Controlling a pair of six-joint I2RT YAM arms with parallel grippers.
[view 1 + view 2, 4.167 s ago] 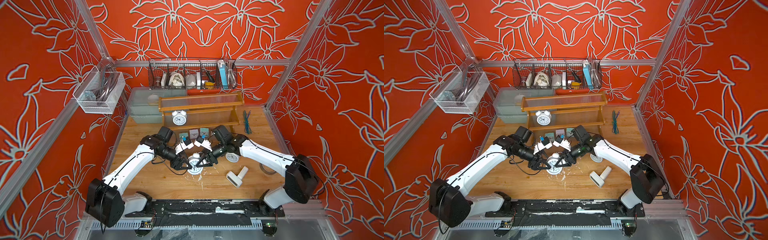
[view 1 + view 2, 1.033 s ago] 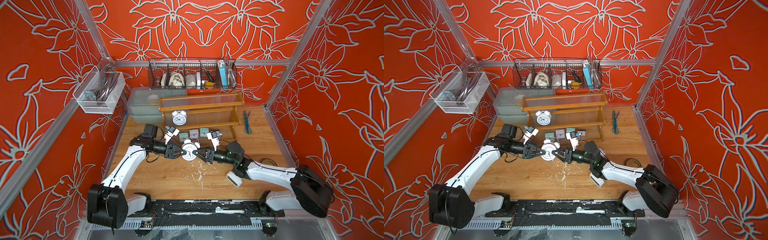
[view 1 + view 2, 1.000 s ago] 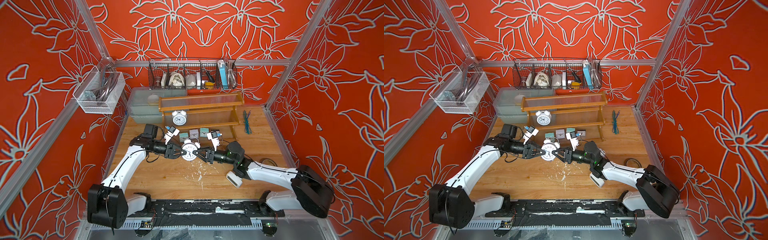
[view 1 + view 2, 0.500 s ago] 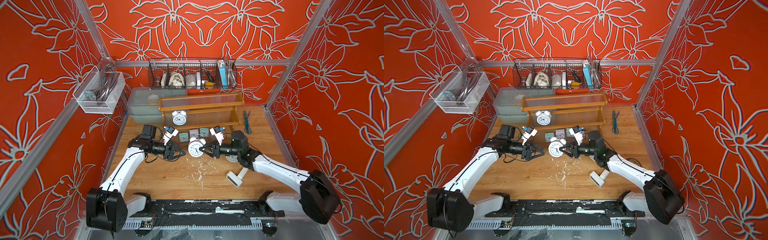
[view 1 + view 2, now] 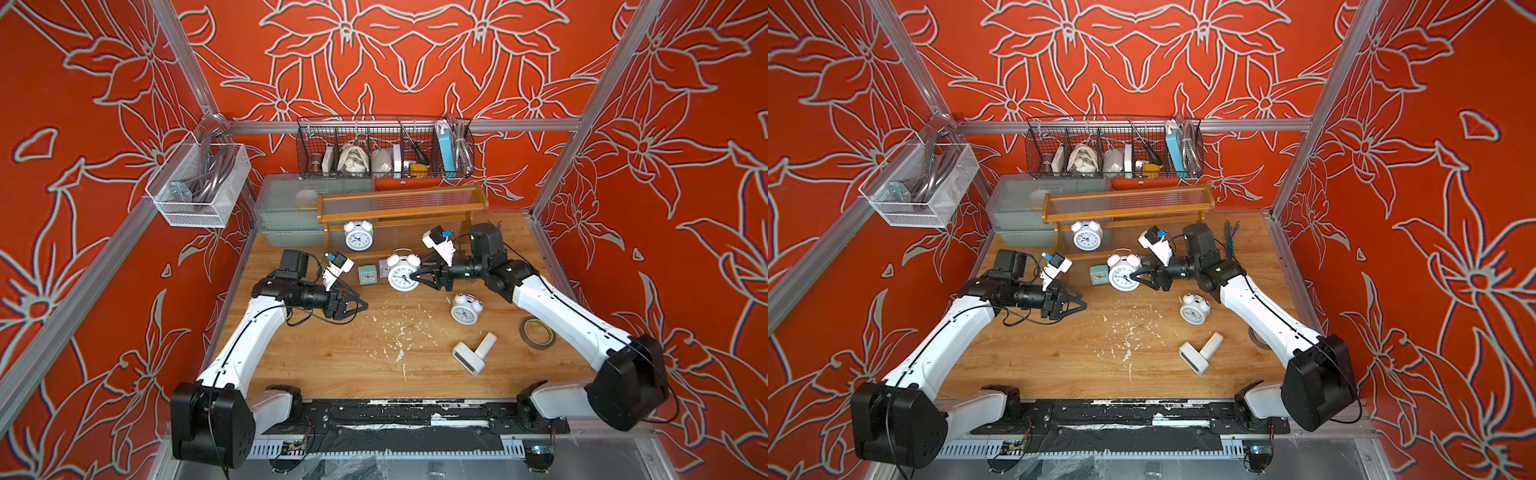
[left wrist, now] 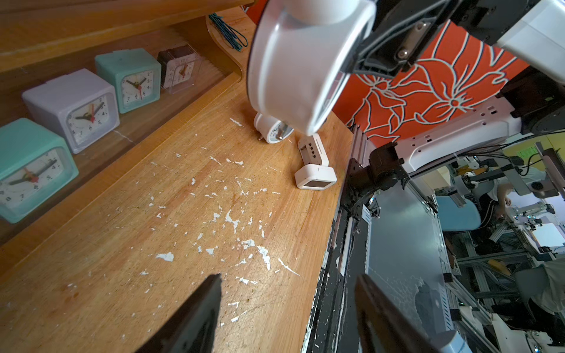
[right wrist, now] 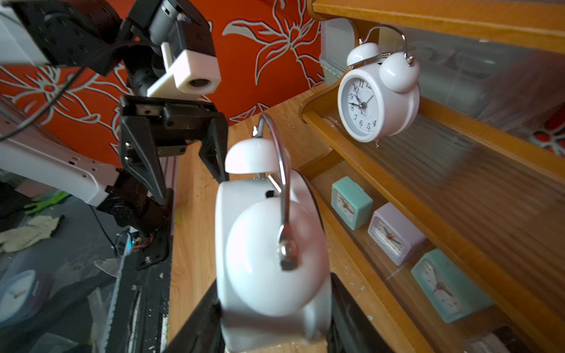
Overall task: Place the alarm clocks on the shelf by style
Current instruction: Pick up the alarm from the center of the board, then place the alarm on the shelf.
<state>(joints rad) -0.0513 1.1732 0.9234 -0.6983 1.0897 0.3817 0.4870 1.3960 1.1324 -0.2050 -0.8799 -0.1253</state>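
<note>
My right gripper (image 5: 412,275) is shut on a white twin-bell alarm clock (image 5: 402,274), held upright in the air just in front of the shelf (image 5: 399,208); the right wrist view shows its fingers (image 7: 345,305) pressing the clock's sides (image 7: 269,259). A second twin-bell clock (image 5: 358,237) stands on the middle tier. The bottom tier holds square clocks: teal (image 6: 30,171), white (image 6: 76,107), teal (image 6: 131,78), dark-faced (image 6: 179,68). A third twin-bell clock (image 5: 465,309) and two white digital clocks (image 5: 467,357) lie on the table. My left gripper (image 5: 360,304) is open and empty, left of the held clock.
A brown tape roll (image 5: 537,332) lies at the right by my right arm. Grey plastic bins (image 5: 286,208) stand behind the shelf's left end, under a black wire basket (image 5: 384,149). Blue-green ties (image 5: 1230,232) lie by the shelf's right end. White flecks (image 5: 395,332) dot the table.
Both grippers were on the twin-bell clock; my left gripper opened and drew back to the left, and the right gripper carried the clock up and back toward the shelf.
</note>
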